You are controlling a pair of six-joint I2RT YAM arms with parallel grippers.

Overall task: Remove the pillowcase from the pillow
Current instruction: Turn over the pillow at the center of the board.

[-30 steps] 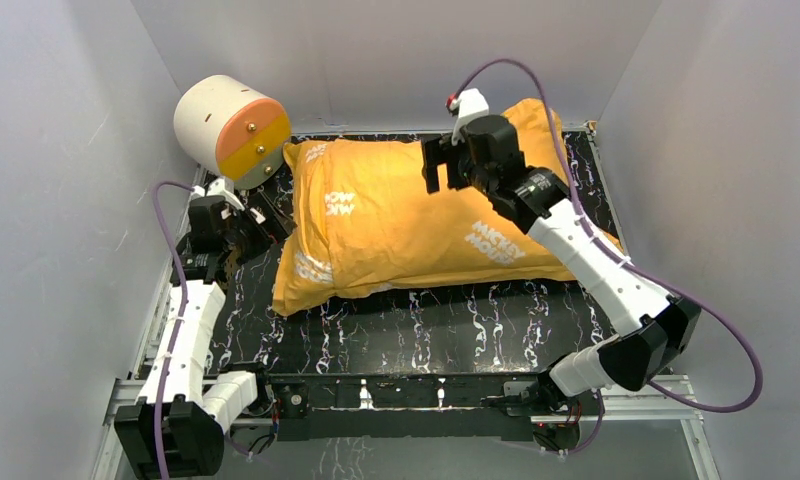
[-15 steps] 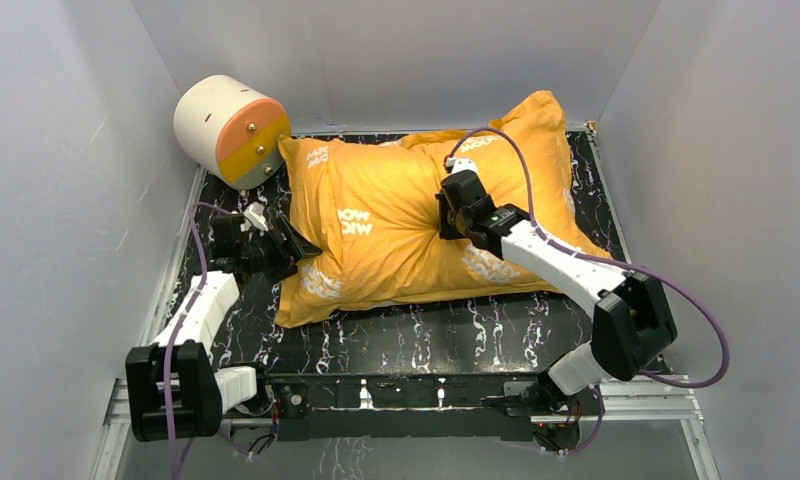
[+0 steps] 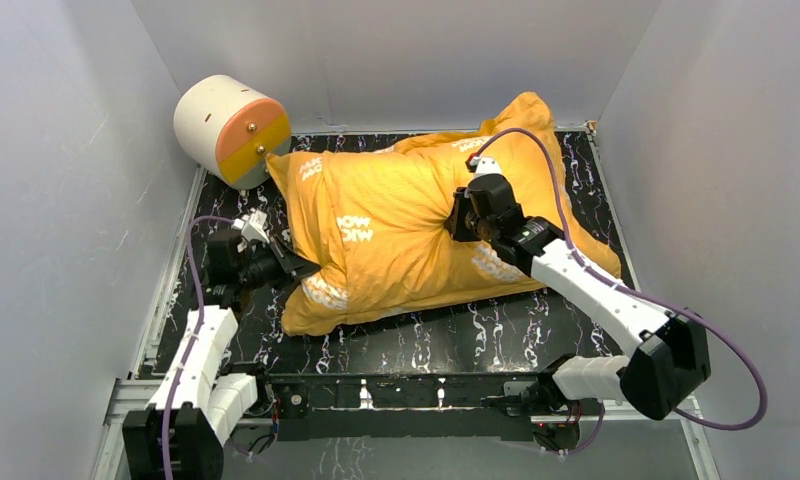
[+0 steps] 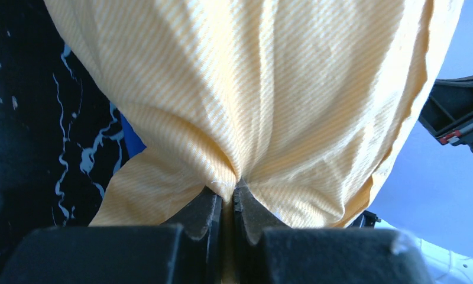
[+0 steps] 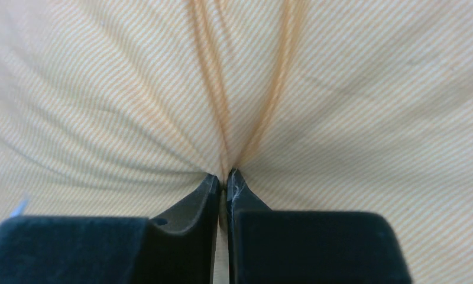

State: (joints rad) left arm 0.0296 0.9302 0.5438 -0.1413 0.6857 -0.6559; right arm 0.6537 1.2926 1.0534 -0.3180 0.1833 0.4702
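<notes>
A black marbled table [image 3: 426, 335] between grey walls carries the stuffed orange-yellow pillowcase [image 3: 396, 225]; the pillow inside is hidden. The cloth seems soft, light and loose, best taken by a pinched fold. The left gripper [image 4: 234, 192] is clamped on its left edge, the right gripper [image 5: 225, 177] on its top. Its long axis crosses the table, right end farther back.

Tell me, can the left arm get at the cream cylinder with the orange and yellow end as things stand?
Probably not yet. The left gripper is shut on the orange-yellow fabric pillowcase at its left edge and must let go first. The cream cylinder stands in the far left corner, with nothing visible between them.
</notes>
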